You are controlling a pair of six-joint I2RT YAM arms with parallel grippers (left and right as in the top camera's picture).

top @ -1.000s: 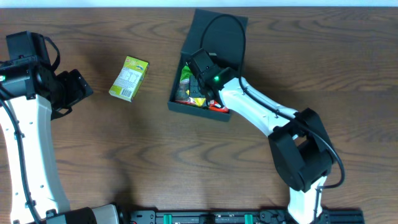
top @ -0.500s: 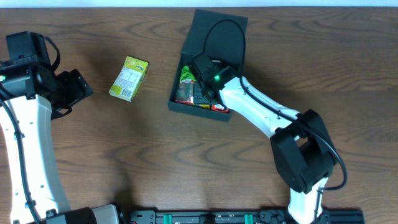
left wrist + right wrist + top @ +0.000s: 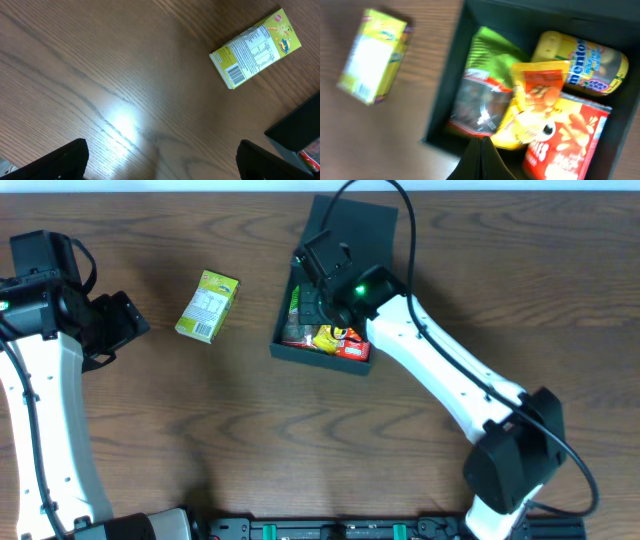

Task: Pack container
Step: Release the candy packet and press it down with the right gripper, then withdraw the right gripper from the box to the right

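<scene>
The dark teal container (image 3: 318,356) sits at the table's far middle with its flap lid (image 3: 358,225) open toward the back. Inside it lie several snack packs (image 3: 326,337): a green bag (image 3: 492,47), a yellow Mentos tub (image 3: 580,62), a red pack (image 3: 567,137) and an orange-yellow pouch (image 3: 537,92). My right gripper (image 3: 312,260) hovers above the container's left rear part, shut and empty; its closed fingertips (image 3: 481,150) show over the container wall (image 3: 449,80). At the far left my left gripper (image 3: 128,320) hangs open and empty above bare wood (image 3: 160,167).
A small yellow-green carton (image 3: 208,306) lies on the table left of the container, also seen as the carton (image 3: 256,47) and the carton (image 3: 372,55). A corner of the container (image 3: 300,127) shows at the left wrist view's right edge.
My right arm has risen and drawn back out of the container toward its rear, uncovering the snack packs. The left arm has not moved.
</scene>
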